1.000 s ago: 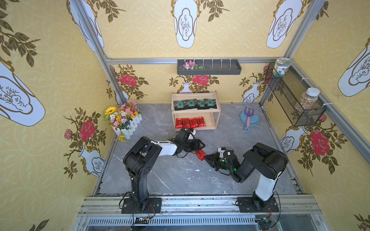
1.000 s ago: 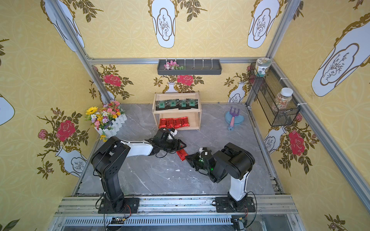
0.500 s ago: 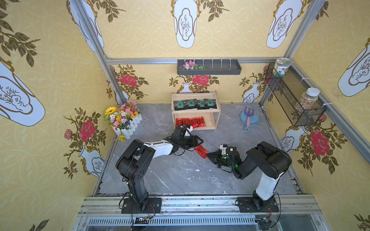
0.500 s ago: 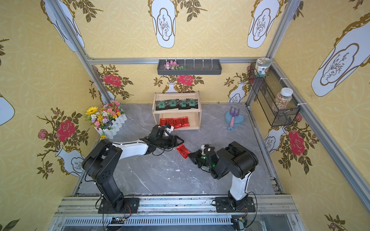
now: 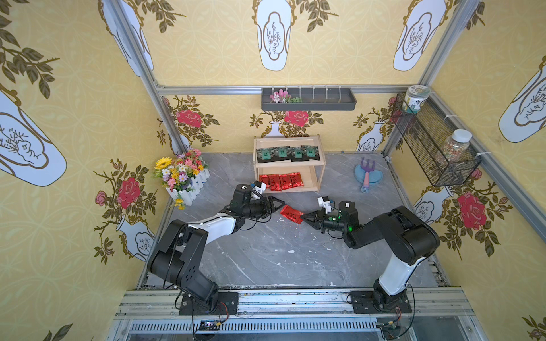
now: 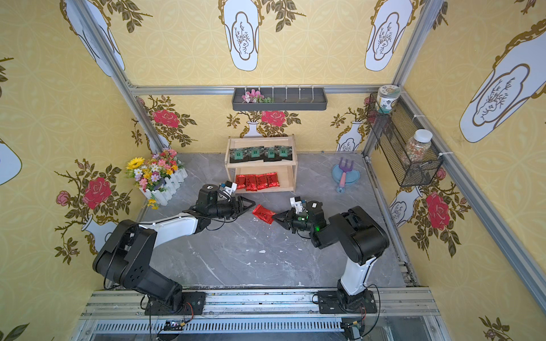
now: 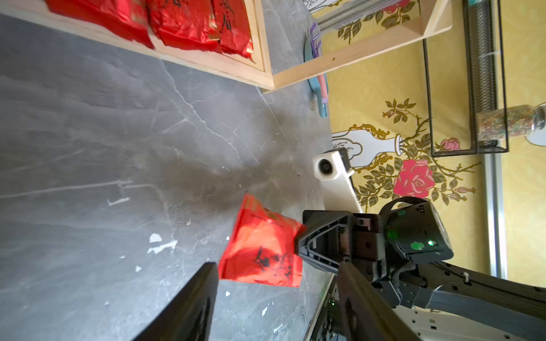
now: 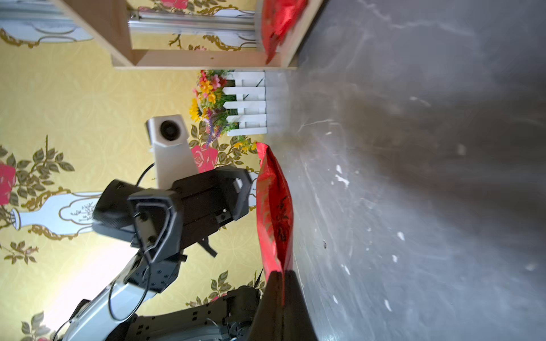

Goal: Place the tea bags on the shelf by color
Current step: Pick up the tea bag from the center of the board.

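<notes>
Our right end effector [image 5: 305,219] pinches an oblong shiny red foil tea bag [image 5: 291,214] by one end

In both top views the bag hangs tilted over the grey marble counter [image 5: 266,259], in front of the light wooden two-tier shelf [image 5: 286,141]. The shelf's lower tier carries four red packets [image 5: 282,180] and its upper tier four square black packets [image 5: 288,153]. Our left end effector [image 5: 282,204] stands wide, just beside the bag's free end. From the left wrist the foil looks thin and crinkled, so we judge it light, slippery and easily crushed. From the right wrist it shows edge-on, clamped across its flat faces. We would take hold the same way, gently, at the sealed end seam.
</notes>
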`<state>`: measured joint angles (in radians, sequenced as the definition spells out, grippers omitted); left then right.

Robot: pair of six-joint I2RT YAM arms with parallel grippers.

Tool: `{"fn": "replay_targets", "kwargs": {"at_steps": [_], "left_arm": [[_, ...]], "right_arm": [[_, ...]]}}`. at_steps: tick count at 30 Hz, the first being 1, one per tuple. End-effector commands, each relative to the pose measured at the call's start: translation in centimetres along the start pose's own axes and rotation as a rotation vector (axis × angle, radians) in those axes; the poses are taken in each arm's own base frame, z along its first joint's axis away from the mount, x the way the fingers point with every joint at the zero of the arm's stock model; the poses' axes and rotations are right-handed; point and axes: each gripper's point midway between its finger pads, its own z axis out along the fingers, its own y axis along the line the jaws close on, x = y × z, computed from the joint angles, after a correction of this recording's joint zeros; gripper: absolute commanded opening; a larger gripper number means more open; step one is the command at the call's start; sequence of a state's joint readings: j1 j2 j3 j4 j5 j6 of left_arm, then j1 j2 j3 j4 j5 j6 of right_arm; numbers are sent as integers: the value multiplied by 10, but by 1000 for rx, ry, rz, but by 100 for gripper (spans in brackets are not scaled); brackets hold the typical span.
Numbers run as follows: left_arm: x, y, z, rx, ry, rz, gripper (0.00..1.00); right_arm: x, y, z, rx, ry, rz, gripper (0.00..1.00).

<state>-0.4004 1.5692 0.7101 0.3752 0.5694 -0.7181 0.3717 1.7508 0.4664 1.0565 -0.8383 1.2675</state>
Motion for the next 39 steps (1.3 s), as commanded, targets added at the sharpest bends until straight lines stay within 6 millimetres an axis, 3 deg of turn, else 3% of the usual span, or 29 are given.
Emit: {"fn": "replay_targets", "kwargs": {"at_steps": [1,10,20,24,36,39], "left_arm": [[0,-10,-7,84,9,-8,69],[3,-46,-24,258,22,65,69],[10,-27,-19,227,20,55,68],[12,-29,-18,235,36,62,62],[17,-30,-20,250,38,72,25],[16,-30,-21,257,28,74,21]], "right_arm": [[15,4,-3,50,110,-98,0],[21,32,-10,70,200,-207,0],[25,54,-8,0,228,-222,0],[28,58,-5,-4,244,-230,0],[30,65,-1,-17,254,-232,0],[29,66,-1,-19,254,-233,0]]}}
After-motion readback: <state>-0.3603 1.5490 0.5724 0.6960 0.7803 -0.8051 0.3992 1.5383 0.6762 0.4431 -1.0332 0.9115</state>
